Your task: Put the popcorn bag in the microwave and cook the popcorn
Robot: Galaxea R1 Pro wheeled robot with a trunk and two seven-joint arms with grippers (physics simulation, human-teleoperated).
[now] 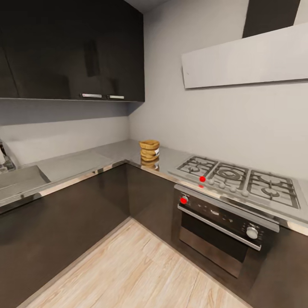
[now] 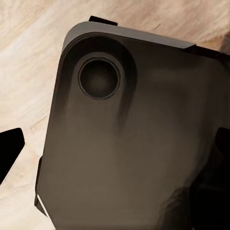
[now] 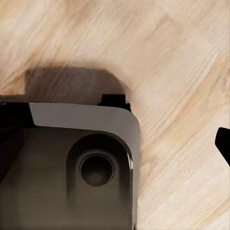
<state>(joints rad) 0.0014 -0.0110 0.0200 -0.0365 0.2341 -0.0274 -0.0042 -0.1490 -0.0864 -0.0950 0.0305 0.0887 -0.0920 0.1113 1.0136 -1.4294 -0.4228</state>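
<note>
1. A sink (image 1: pixel 19 179) is seen at 9 o'clock in the head view, sunk into the counter (image 1: pixel 81 162).
2. The bag (image 1: pixel 149 152) stands upright at about 12 o'clock from the frame's centre, on the counter's inner corner, near the wall and just left of the hob (image 1: pixel 239 179).
3. The bag is judged light, soft and easily crushed; a gentle hold across its ridged sides, below the rolled rim, is advised.
4. An oven (image 1: pixel 220 231) sits under the hob at 4 o'clock.
5. In the left wrist view, the robot's dark base (image 2: pixel 134 139) over the wood floor (image 2: pixel 28 57) is looked down on, so the arm is probably hung low at the side.
6. A dark fingertip (image 2: pixel 9 148) shows at one edge, another at the opposite edge; the left jaws are spread wide, with nothing held.
7. In the right wrist view, the base (image 3: pixel 72 163) and floor (image 3: pixel 182 62) are seen likewise; a fingertip (image 3: pixel 224 143) shows at each side edge, so the right jaws are spread wide.
</note>
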